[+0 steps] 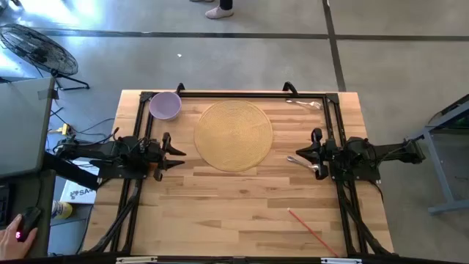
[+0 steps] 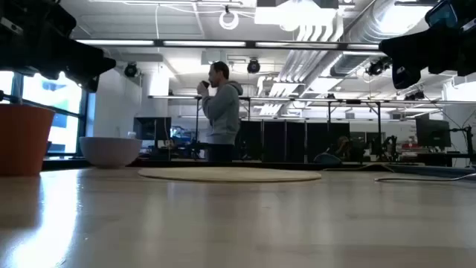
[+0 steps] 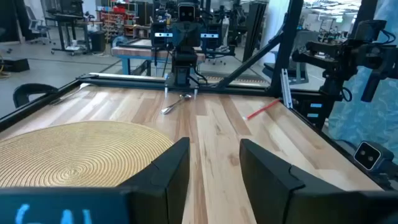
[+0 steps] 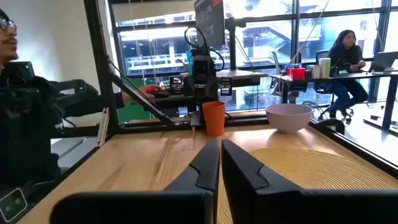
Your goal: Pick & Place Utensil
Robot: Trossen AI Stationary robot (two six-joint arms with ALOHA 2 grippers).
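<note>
A silver utensil (image 1: 311, 167) lies flat on the wooden table under my right gripper (image 1: 297, 157); the left wrist view shows it as a metal spoon (image 3: 177, 103) in front of the right arm. A second silver utensil (image 1: 304, 103) lies at the far right corner. A round woven placemat (image 1: 233, 136) sits at the table's middle, and a lilac bowl (image 1: 165, 105) stands far left. My right gripper (image 4: 220, 158) is shut and holds nothing. My left gripper (image 1: 178, 154) hovers at the left of the placemat, open (image 3: 214, 165), also with nothing in it.
A red stick (image 1: 311, 230) lies near the right near corner. An orange cup (image 4: 213, 118) stands by the left arm. A black frame (image 1: 242, 95) borders the table. A fan (image 1: 40, 51) stands on the floor far left. A person (image 2: 221, 112) stands beyond the table.
</note>
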